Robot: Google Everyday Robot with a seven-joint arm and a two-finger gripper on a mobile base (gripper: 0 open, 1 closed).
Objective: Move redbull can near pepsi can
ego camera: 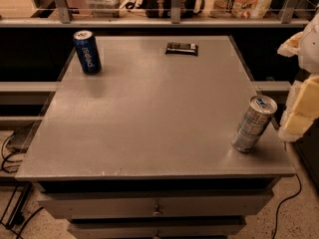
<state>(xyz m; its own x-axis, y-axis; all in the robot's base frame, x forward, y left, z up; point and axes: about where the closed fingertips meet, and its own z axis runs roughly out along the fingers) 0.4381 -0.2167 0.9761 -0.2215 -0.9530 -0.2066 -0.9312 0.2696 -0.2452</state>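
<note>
1. Pepsi can (87, 52) stands at the bench's (149, 128) far left corner.
2. Dark bar (182, 48) lies at the far edge.
3. Redbull can (253, 123) stands near the front right corner, well apart from the pepsi can.
4. Pincer (302, 108) hangs beside the bench's right edge, spread open.

The pepsi can (87, 52) is dark blue with white lettering and a silver top. The redbull can (253, 123) is silver with bluish-grey checks. The tabletop (149, 113) is speckled grey. At the right edge, the pincer (301, 108) is cream and yellow.
</note>
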